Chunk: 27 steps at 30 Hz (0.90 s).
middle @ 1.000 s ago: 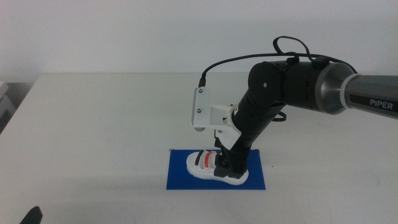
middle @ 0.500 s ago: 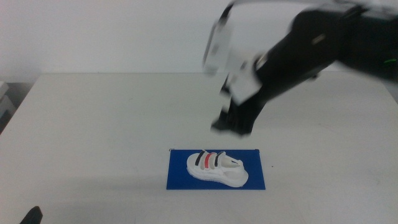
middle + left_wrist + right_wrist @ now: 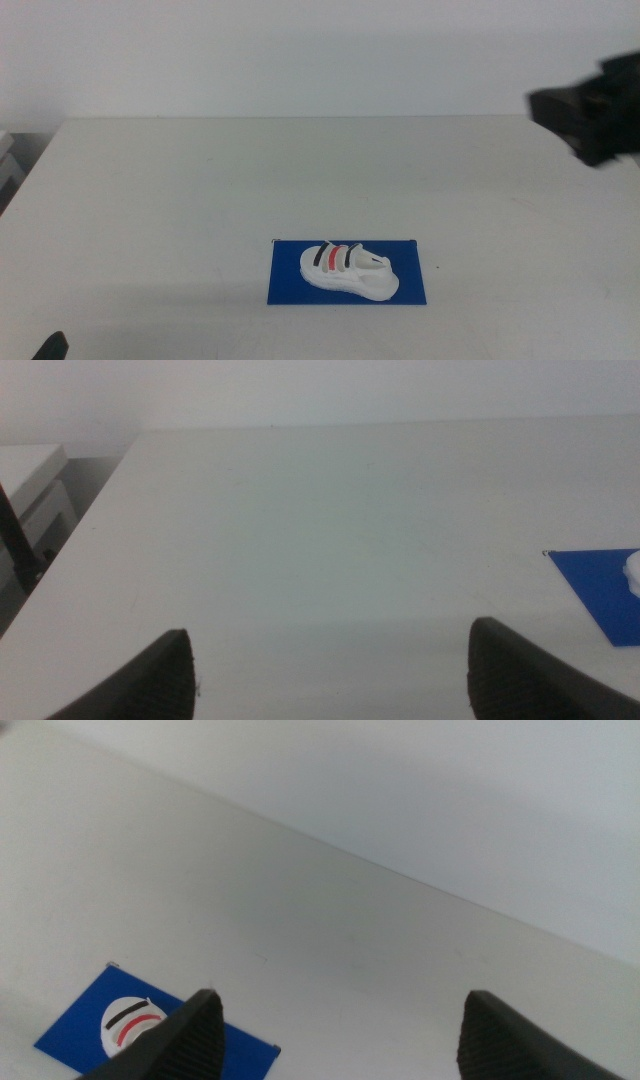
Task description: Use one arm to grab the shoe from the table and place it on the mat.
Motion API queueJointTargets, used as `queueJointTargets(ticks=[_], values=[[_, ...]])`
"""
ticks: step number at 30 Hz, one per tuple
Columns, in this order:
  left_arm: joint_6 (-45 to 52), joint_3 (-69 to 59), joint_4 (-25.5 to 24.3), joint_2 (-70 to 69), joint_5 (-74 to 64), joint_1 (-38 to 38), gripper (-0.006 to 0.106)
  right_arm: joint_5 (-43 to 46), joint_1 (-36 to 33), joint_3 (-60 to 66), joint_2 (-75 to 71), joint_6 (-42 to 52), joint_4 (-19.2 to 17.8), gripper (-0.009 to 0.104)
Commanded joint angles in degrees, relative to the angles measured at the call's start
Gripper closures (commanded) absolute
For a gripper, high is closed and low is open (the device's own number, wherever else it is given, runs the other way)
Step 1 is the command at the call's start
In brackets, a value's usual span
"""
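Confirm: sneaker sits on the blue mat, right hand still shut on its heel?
Not quite. The sneaker does sit on the blue mat, but the right hand is open and far off by the table's right edge, as the middle view shows.

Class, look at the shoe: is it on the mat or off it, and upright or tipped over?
On the mat, upright: the shoe sits on its sole within the blue edges, straps facing up.
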<state>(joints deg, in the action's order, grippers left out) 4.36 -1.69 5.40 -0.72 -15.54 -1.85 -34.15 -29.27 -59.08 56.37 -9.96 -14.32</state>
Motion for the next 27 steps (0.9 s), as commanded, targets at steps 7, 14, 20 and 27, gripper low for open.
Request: queueJointTargets(ticks=[7,14,20,27], values=[[-0.27,-0.4,0.44,-0.78,4.6,-0.28,0.007,12.06,0.94,18.34,-19.02,-7.53,-6.21,0.036],[-0.27,-0.4,0.44,-0.78,4.6,-0.28,0.007,21.29,11.4,34.33,-29.58,-5.36,0.64,0.036],[-0.27,-0.4,0.44,-0.78,4.6,-0.28,0.007,24.7,14.82,43.47,-37.62,-1.93,4.69,0.036],[-0.27,-0.4,0.44,-0.78,4.6,-0.28,0.007,24.57,14.74,52.74,-47.02,-1.93,5.71,0.036]])
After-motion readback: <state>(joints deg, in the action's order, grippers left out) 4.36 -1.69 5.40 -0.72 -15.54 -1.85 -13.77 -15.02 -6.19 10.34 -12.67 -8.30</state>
